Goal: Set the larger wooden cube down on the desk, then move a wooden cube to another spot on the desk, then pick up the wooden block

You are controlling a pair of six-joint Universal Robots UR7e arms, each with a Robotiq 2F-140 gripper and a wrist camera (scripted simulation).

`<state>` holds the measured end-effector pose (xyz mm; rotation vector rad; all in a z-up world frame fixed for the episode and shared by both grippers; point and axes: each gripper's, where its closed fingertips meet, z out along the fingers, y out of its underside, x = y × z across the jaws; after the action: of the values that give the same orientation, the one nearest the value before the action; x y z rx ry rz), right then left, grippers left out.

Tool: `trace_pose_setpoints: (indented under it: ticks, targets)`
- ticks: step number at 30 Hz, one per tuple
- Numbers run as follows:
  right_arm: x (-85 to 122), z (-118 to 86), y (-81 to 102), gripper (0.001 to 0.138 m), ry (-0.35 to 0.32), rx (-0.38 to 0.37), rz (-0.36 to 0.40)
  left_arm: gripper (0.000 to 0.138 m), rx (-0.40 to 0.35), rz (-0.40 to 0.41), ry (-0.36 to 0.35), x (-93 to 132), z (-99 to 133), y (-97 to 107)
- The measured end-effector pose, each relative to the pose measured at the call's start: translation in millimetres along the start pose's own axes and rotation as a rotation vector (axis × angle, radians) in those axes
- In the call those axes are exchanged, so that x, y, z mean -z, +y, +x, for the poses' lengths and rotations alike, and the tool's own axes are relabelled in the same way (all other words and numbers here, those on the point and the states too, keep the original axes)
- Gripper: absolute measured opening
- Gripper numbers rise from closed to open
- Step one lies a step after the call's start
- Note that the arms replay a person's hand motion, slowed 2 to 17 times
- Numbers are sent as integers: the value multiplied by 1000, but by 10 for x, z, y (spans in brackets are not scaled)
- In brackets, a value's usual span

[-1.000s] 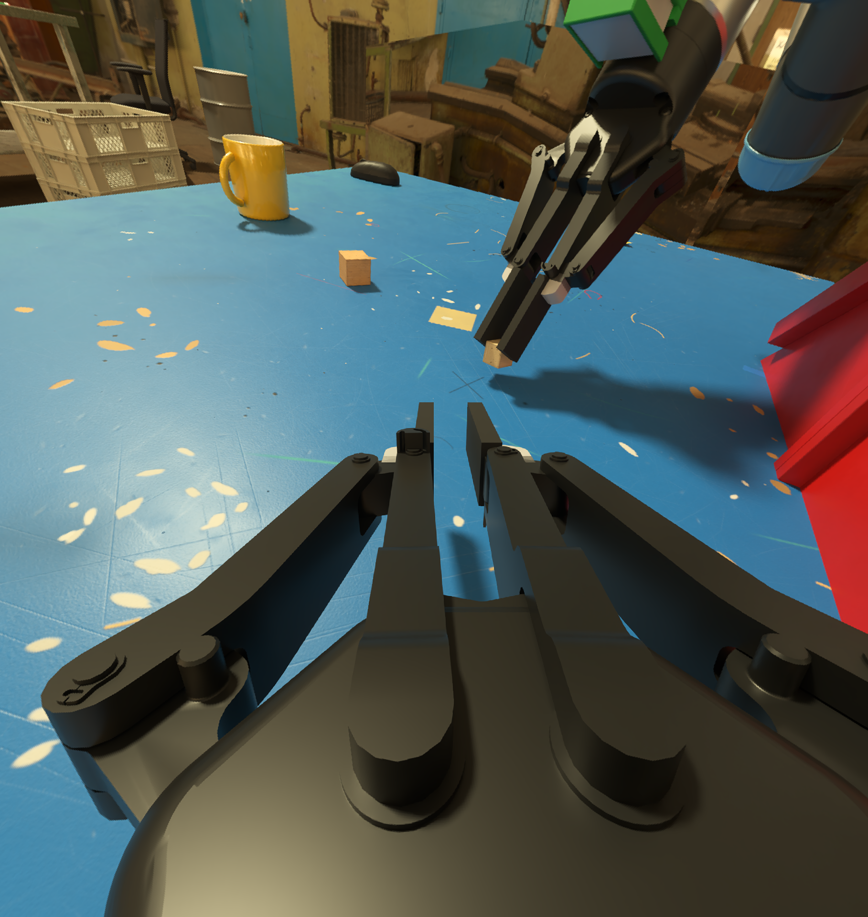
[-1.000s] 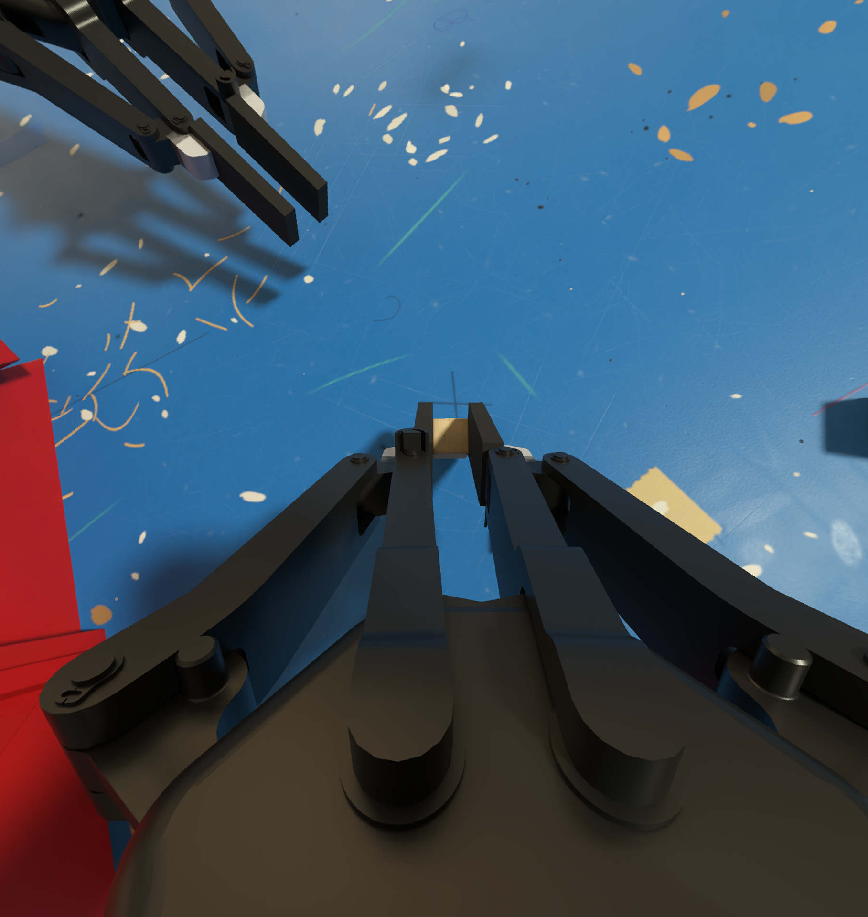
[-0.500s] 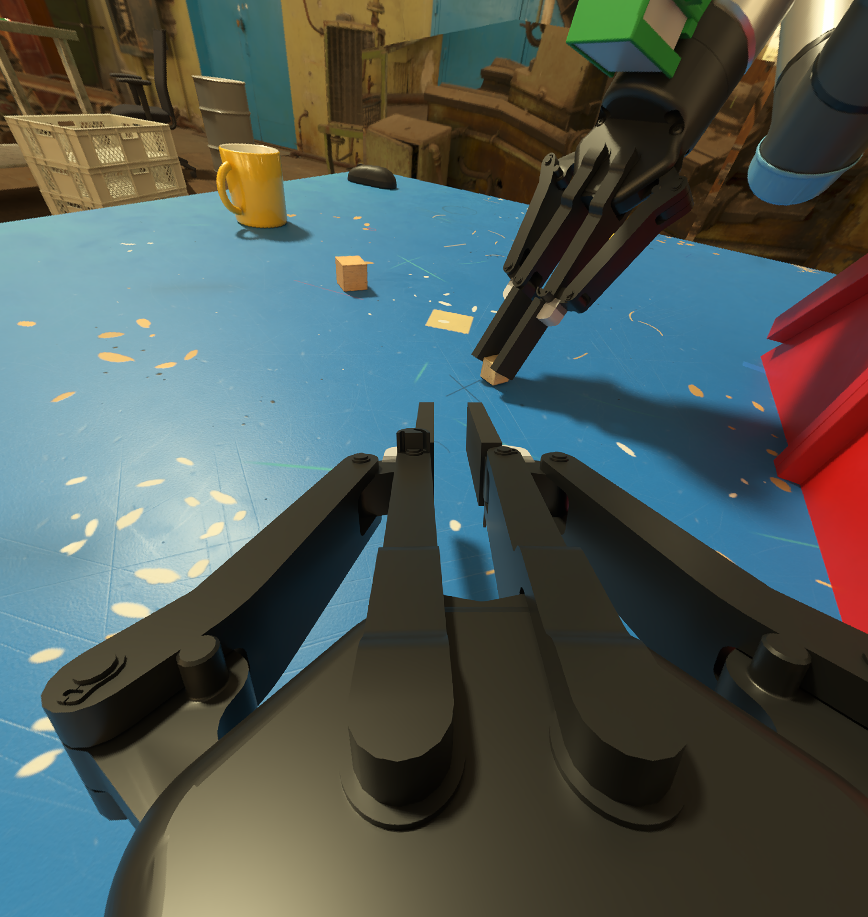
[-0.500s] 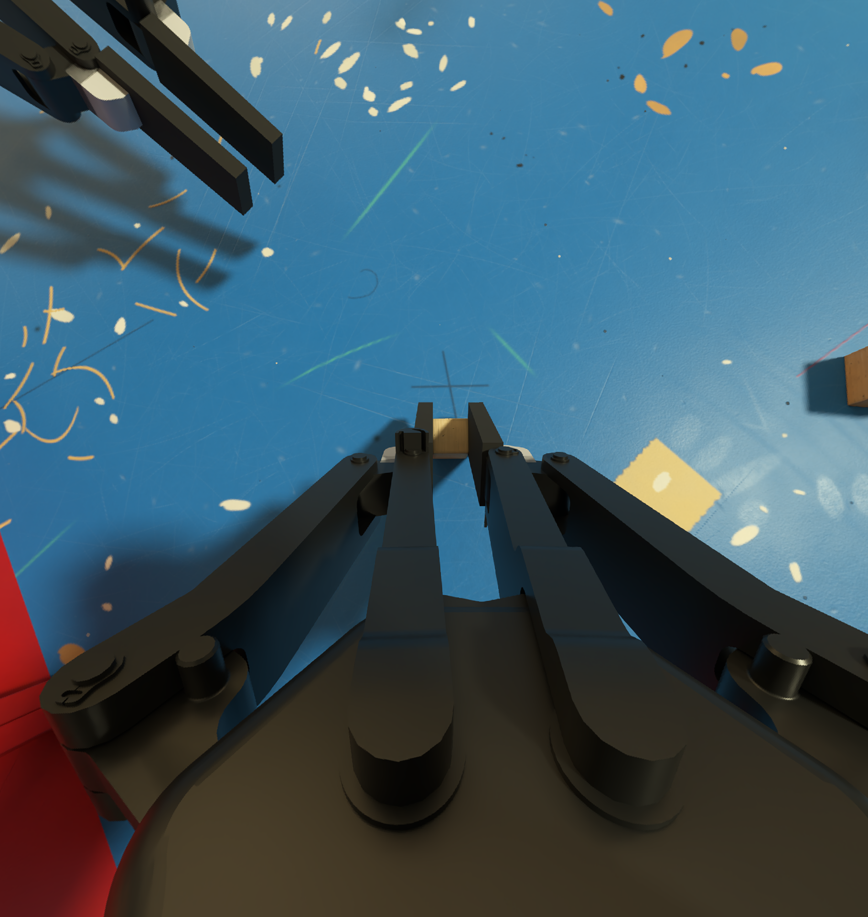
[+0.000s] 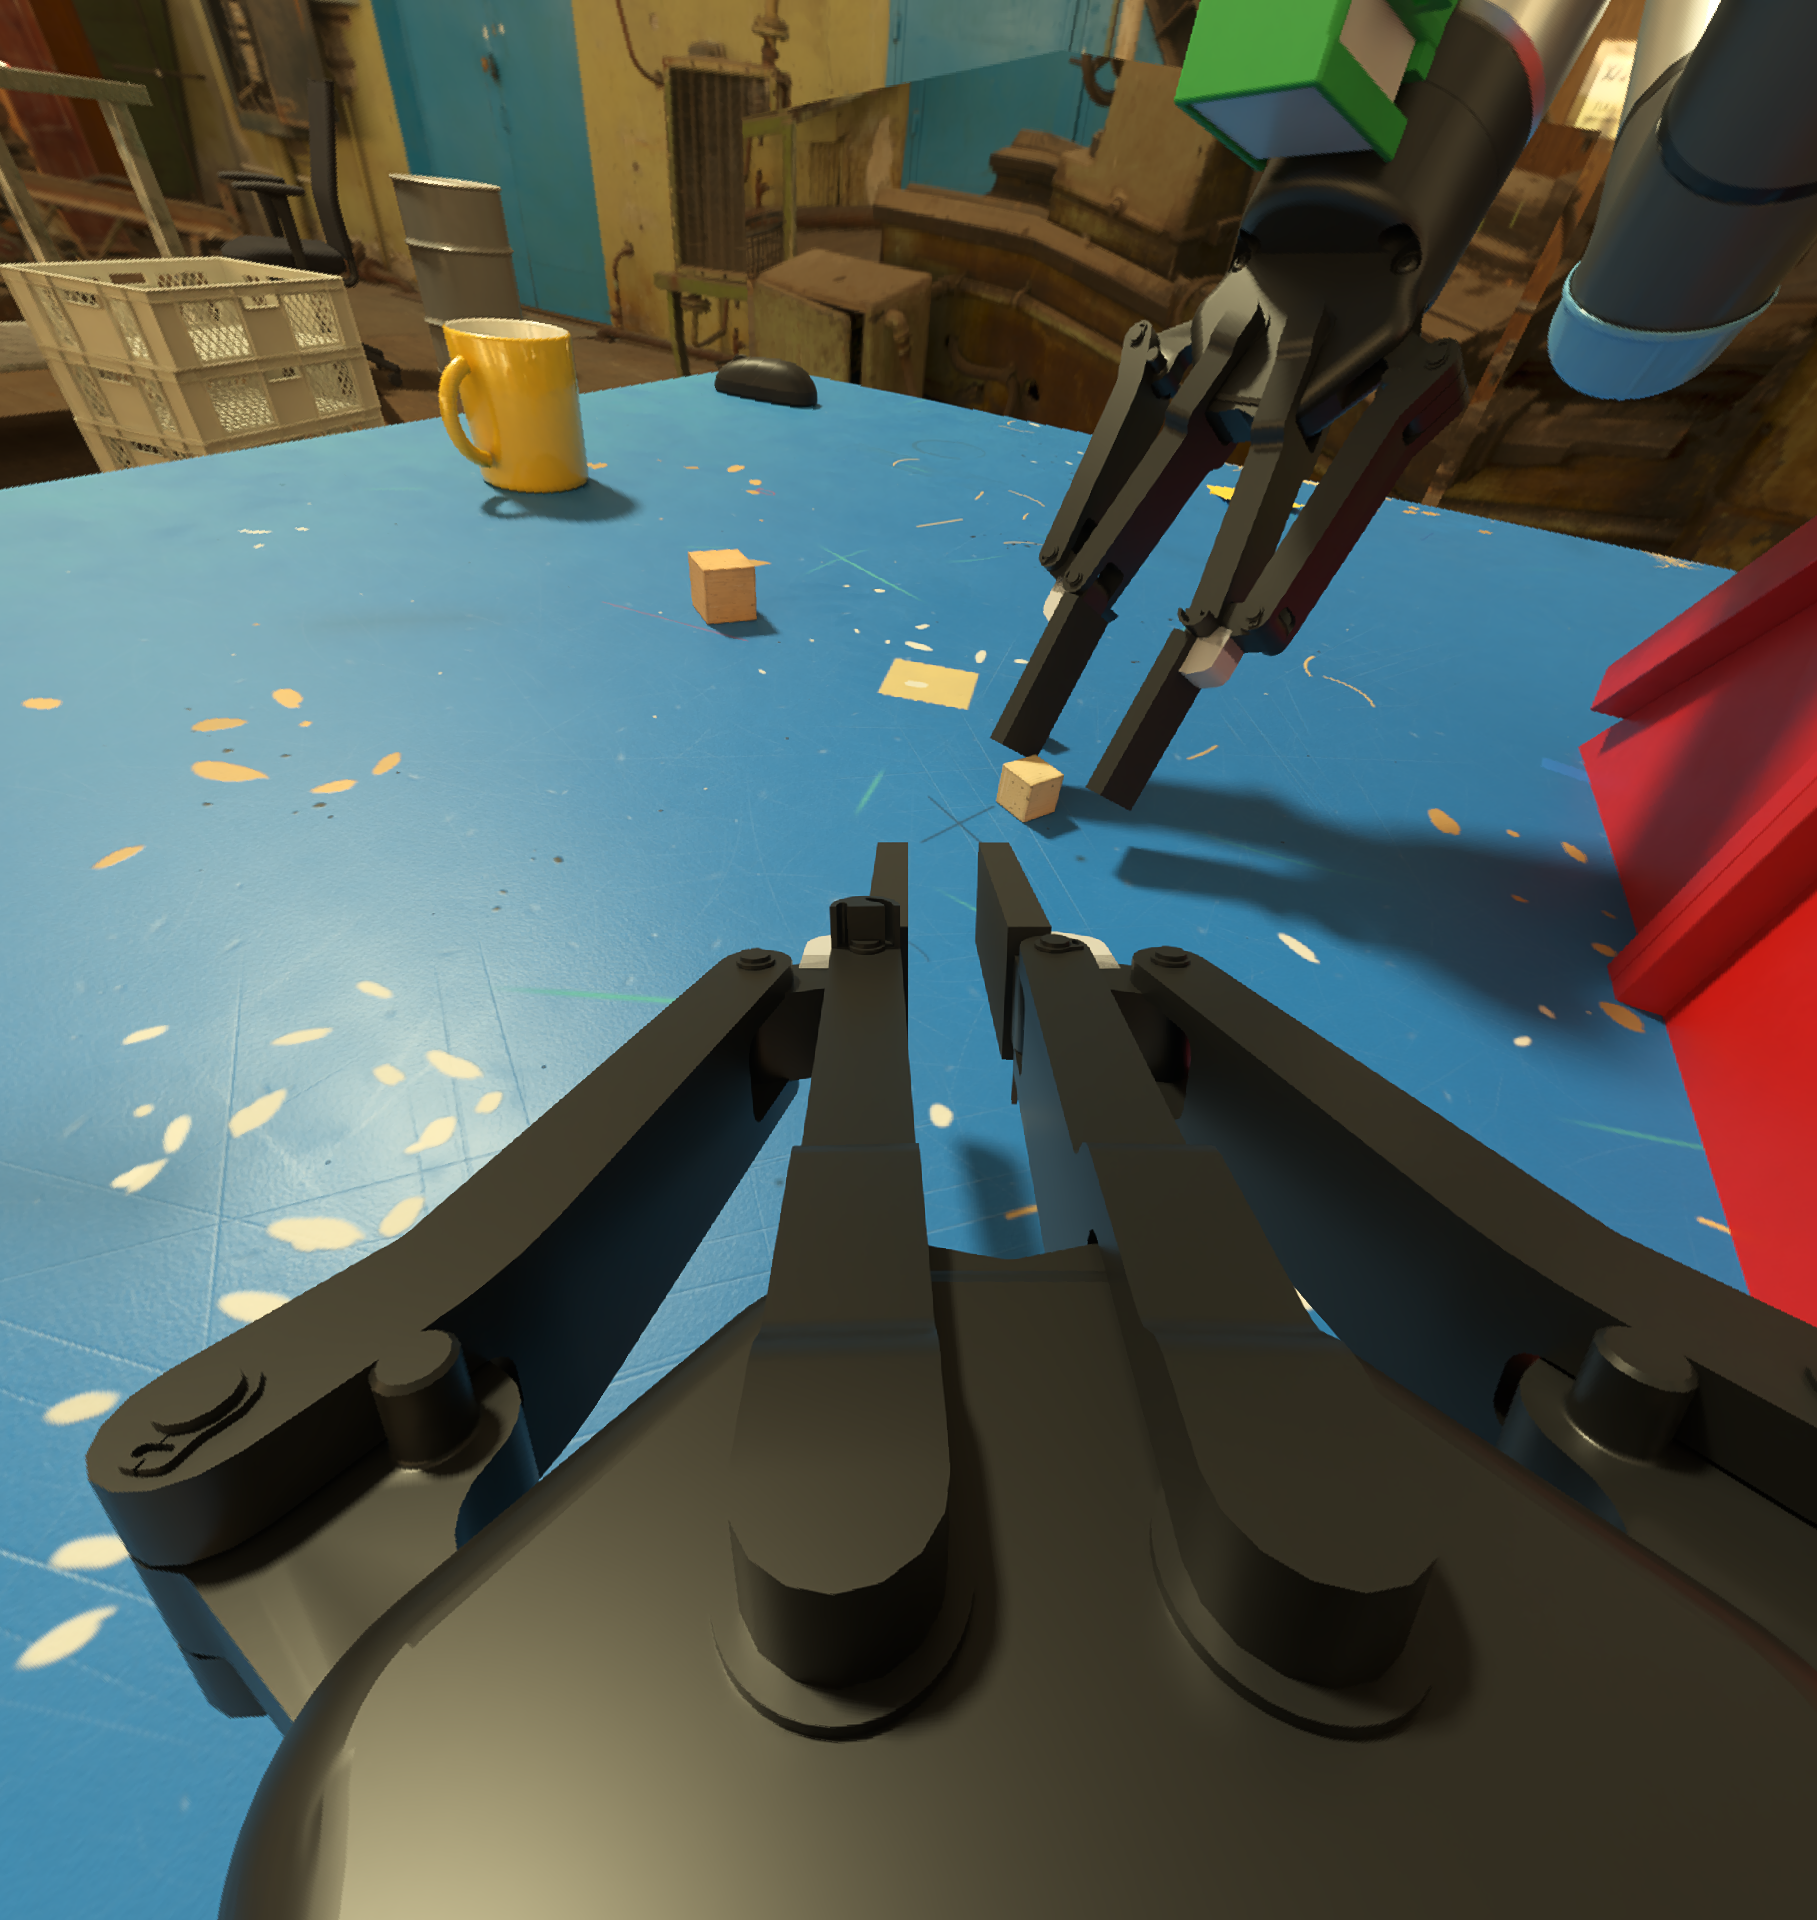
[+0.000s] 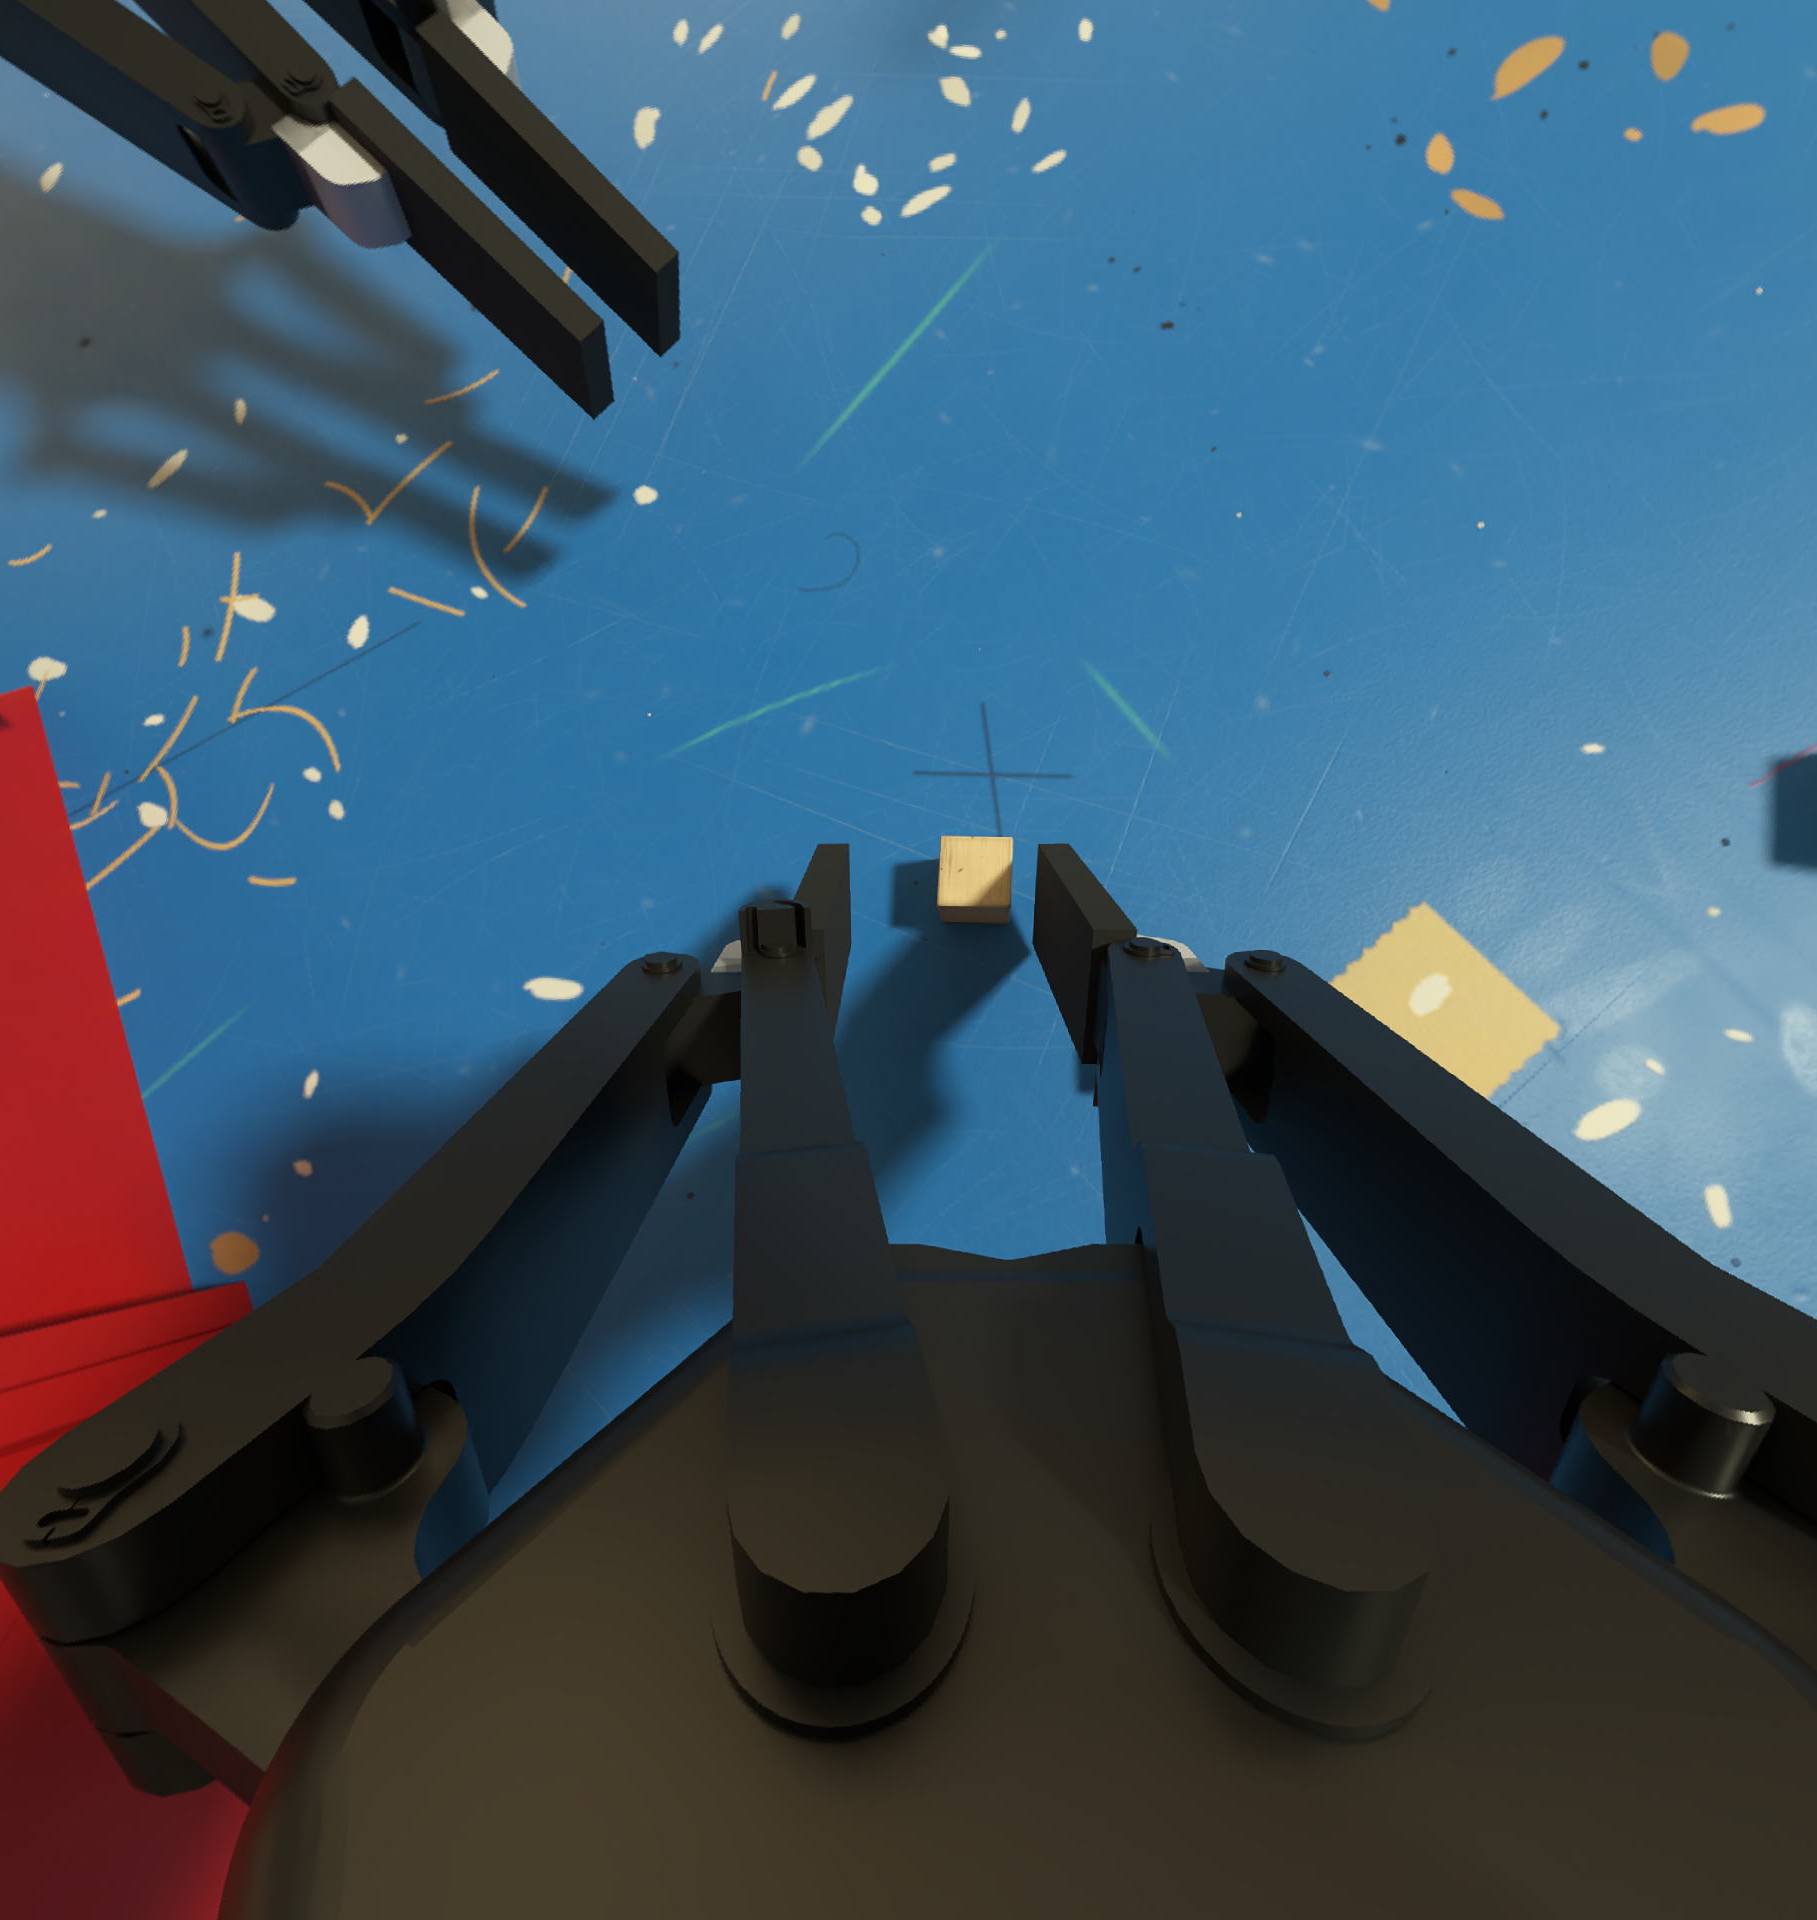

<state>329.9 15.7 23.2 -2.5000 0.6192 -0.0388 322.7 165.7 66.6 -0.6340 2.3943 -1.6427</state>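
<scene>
A small pale wooden cube [image 6: 975, 878] rests on the blue paint-flecked surface [image 5: 364, 883], near its middle, between the spread fingers of the right end effector [image 6: 940, 883]. Neither finger touches it; there is a clear gap on each side. A thin pencilled cross mark [image 6: 990, 774] lies just beyond the cube. A flat pale yellow square patch [image 5: 928, 684] lies near, toward the far edge, and a larger tan wooden cube [image 5: 723, 586] stands farther on, well apart. A yellow ceramic mug [image 5: 514, 403] and a low black rounded object [image 5: 766, 383] sit by the far edge. A red metal box [image 5: 1777, 883] walls off the right edge, near the right arm. The left half of the surface is open.

The right end effector reaches down steeply from above the far right. The left end effector [image 5: 940, 868] hovers low, fingers narrow with a slim gap, holding nothing, pointing toward the small cube.
</scene>
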Motion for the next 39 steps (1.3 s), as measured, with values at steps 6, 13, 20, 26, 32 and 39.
trace_pose_setpoints:
  ticks: [6, 13, 20, 26, 32, 39]
  targets:
    - [35, 70, -14, 48, 9, 40, 39, 18, -3, -2, 7, -21, 19, -9]
    - [35, 67, 14, 51, -37, 42, 48, 18, -8, -9, 11, -46, 39, -15]
    - [186, 154, 88, 40, -5, 74, 71, 18, -21, -14, 9, -63, 59, -29]
    - [349, 359, 197, 32, 83, 47, 84, 18, -31, -4, 12, -75, 71, -51]
    - [346, 429, 287, 31, 71, 5, 70, 18, -28, 6, 24, -102, 83, -60]
    - [266, 476, 320, 35, 76, 28, 61, 18, -20, -7, 34, -136, 95, -42]
